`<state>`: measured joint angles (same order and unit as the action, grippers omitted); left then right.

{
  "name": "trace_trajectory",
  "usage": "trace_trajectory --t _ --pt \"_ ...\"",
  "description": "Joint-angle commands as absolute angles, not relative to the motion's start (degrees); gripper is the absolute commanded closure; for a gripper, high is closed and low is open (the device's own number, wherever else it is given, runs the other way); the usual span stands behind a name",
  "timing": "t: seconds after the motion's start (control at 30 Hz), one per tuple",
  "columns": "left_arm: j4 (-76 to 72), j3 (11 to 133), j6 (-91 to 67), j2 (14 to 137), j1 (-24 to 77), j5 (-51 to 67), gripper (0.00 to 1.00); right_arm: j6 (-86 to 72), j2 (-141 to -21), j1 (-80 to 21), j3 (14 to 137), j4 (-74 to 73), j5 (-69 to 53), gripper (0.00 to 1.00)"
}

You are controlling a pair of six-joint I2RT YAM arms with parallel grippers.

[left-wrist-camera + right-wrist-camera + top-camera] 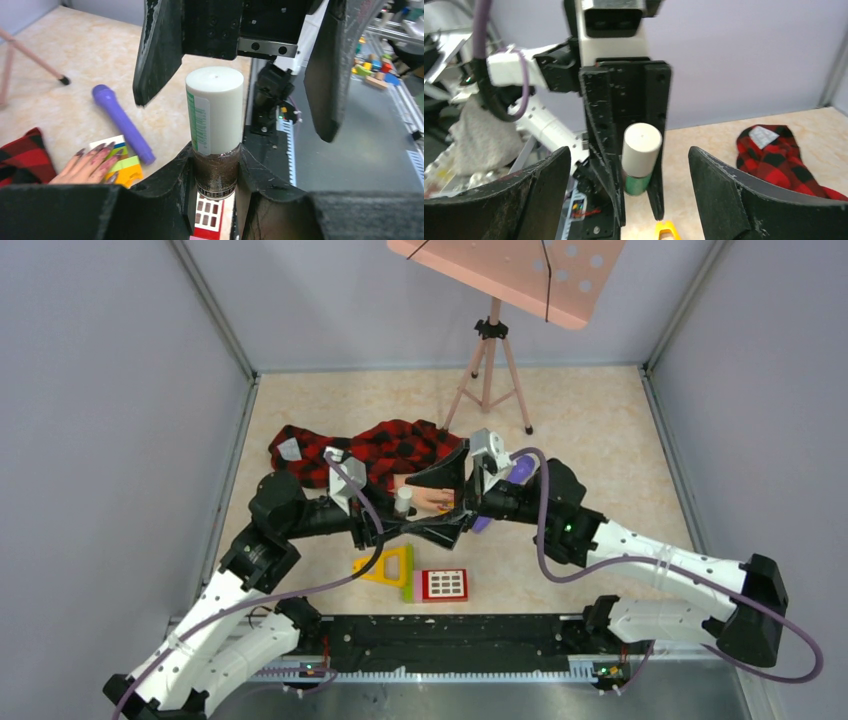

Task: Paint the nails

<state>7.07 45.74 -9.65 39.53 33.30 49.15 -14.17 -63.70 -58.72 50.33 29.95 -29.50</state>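
Clamping the bottle (215,172) low on its dark glass with the left gripper (216,186), white cap (215,107) upright and free above the fingers. Meets the right gripper (629,150) head-on, spread wide to either side of that cap and gripping nothing. Finds the mannequin hand (84,167) flat on the table just beside and below the bottle, on its far side, the nails (95,148) dark purple. Follows a long axis from plaid sleeve (22,160) on the left arm's side to fingertips aimed at the purple pen (122,122) and the right arm. Puts the nails nearer the right gripper, by this reading. Calls for uncapping first, then a short reach down and away.
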Motion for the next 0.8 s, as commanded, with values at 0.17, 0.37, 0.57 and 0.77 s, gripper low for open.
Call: trace_trajectory --t 0.17,0.37,0.57,0.77 --pt "8.1 46.1 -7.2 36.6 33.1 31.0 1.0 -22.1 -63.1 -59.0 49.0 35.2 -6.1 0.23" --pt "9.9 46.6 -7.1 37.1 33.1 25.1 1.0 -22.7 -66.0 -60.7 51.5 35.8 -3.2 0.3" --pt "11.0 47.1 -6.9 37.9 33.1 22.9 1.0 -19.4 -68.8 -62.9 55.2 32.7 -1.1 0.33" --pt "11.3 47.2 -6.8 38.5 33.1 22.9 1.0 -18.1 -72.3 -63.4 58.3 30.3 -0.4 0.39"
